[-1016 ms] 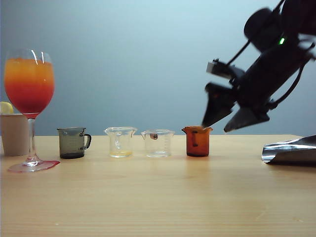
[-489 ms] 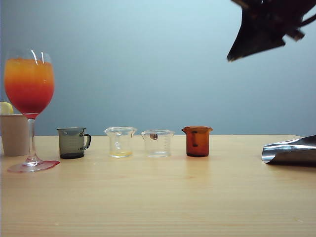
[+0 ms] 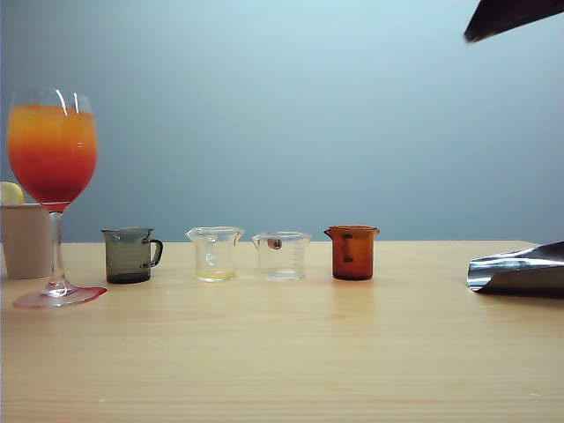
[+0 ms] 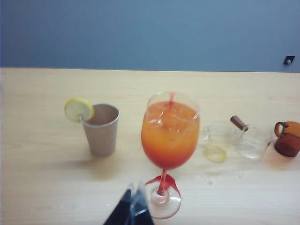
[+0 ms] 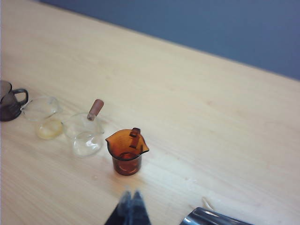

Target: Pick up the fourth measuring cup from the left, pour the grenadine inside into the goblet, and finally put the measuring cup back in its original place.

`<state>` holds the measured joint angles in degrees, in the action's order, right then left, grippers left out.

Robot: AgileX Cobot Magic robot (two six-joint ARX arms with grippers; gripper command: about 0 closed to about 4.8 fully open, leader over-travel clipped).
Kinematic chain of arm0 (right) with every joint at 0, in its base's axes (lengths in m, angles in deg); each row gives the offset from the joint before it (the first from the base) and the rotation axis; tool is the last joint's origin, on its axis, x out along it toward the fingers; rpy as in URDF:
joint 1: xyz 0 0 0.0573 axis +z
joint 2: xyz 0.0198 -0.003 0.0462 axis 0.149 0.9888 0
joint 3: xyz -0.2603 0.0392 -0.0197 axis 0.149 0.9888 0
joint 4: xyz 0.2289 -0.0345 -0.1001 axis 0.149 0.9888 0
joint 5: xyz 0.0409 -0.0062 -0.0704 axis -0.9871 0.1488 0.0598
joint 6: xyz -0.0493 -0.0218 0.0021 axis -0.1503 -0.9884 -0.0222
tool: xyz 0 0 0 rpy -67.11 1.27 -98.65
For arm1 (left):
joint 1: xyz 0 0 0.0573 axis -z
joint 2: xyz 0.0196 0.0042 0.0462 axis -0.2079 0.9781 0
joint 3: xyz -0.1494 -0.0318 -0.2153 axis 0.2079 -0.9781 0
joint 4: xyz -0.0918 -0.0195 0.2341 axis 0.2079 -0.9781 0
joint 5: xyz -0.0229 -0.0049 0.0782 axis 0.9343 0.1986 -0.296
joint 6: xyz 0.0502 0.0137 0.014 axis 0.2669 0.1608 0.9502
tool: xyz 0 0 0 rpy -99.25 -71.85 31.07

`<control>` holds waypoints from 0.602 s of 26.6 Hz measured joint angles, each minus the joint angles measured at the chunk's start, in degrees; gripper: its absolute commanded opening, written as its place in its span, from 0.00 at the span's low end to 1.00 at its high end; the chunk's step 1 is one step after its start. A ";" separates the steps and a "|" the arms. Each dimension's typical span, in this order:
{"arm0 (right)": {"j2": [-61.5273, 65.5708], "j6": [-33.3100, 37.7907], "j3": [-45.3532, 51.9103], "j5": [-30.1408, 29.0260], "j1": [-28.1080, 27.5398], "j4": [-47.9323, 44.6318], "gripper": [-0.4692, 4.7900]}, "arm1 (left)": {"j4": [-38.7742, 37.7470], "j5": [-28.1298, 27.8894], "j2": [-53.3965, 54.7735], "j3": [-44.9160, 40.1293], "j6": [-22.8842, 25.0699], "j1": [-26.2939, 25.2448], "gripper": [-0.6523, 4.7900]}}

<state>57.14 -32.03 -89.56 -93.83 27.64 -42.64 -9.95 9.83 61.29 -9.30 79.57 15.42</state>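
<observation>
The fourth measuring cup [image 3: 352, 252], amber with a handle, stands upright on the table at the right end of the cup row, held by nothing [image 5: 126, 152]. My right gripper [image 5: 131, 196] is shut and empty, high above the table on the near side of that cup. In the exterior view only its dark tip [image 3: 476, 33] shows, in the top right corner. The goblet [image 3: 53, 159] stands at the far left, filled with an orange drink that is red low down. A red grenadine puddle [image 4: 166, 180] lies round its foot. My left gripper [image 4: 134, 190] is shut and empty, high above the table.
In the row stand a smoky grey cup [image 3: 130, 255] and two clear cups [image 3: 214, 254] [image 3: 282, 256]. A beige cup [image 4: 101, 129] with a lemon slice [image 4: 78, 108] stands near the goblet. A shiny silver object [image 3: 520, 269] lies at the right edge.
My right gripper was open beside the amber cup's rim; it has shut and risen up and to the right, nearly out of the exterior view. The cups and the goblet have not moved.
</observation>
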 measured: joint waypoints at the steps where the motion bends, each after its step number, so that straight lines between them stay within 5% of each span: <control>1: -1.20 0.00 1.01 0.17 0.00 -0.98 0.09 | 0.22 -0.15 -0.46 -0.66 -0.39 -0.02 0.11; 16: -19.34 -0.17 20.00 8.37 -0.04 -8.26 0.08 | 22.21 -5.75 -2.82 -19.71 -2.08 -0.02 0.11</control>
<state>37.80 -32.21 -69.56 -85.46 27.60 -50.90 12.26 4.08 58.47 -29.01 77.50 15.40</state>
